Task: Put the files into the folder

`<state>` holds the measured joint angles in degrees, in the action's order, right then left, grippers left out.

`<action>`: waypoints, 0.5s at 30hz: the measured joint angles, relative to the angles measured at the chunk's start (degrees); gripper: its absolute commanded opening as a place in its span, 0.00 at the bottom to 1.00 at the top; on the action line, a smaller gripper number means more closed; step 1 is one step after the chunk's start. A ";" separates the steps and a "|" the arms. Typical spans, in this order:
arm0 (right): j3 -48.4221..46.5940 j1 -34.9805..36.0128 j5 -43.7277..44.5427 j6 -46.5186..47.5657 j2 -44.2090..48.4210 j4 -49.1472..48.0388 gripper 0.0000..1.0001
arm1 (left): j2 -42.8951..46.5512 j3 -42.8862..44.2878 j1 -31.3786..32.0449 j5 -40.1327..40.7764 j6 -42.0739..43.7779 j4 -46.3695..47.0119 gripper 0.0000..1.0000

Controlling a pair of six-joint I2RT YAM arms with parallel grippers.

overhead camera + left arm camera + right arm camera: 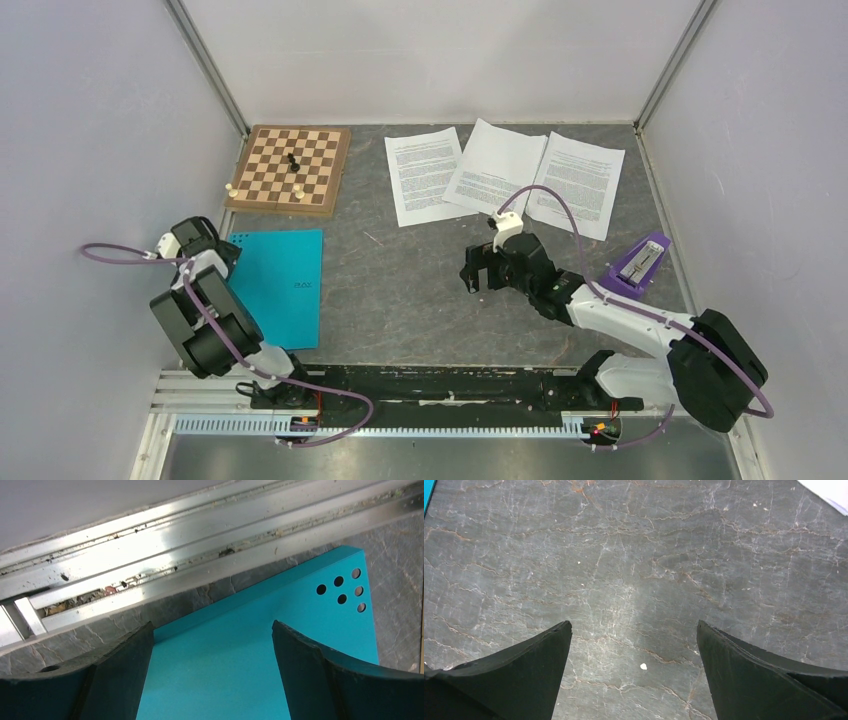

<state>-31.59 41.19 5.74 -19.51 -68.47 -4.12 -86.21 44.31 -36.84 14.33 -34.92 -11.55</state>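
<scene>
The flat teal rectangular folder (pixel 283 285) lies near-left; three white printed paper sheets (pixel 500 175), far-right. Jaws apart on both: left gripper (pixel 212 630) over the folder, right gripper (pixel 634 627) over grey stone tabletop (pixel 624 555).

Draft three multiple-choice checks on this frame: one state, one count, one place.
1. The left claw and right claw are: A) both open, gripping nothing; B) both shut; C) left shut, right open.
2. How many printed paper sheets are there? A) two; B) three; C) four.
3. The teal folder lies: A) on top of the sheets; B) on the left side, nearer than the chessboard; C) at the far right.

Answers:
1 A: each wrist view shows the jaws apart with nothing gripped.
2 B: three overlapping sheets lie fanned at the far side.
3 B: the top view shows it flat and closed, just in front of the chessboard.
</scene>
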 measured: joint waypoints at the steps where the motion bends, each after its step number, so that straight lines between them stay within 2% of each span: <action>1: 0.26 0.00 0.00 -0.07 0.00 -0.15 0.99 | 0.42 -0.46 0.31 -0.02 0.00 -0.04 0.93; 6: 1.95 0.00 -0.44 -0.57 0.00 -1.27 0.99 | 2.01 -1.90 3.45 -0.92 -0.44 -1.07 0.92; 15: 4.63 0.00 -0.98 -1.36 1.29 -1.86 0.99 | 2.43 -1.99 16.76 1.03 -2.78 -5.25 0.90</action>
<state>-26.96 41.19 4.75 -20.86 -67.18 -5.98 -83.79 42.33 -20.08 15.35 -37.69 -16.80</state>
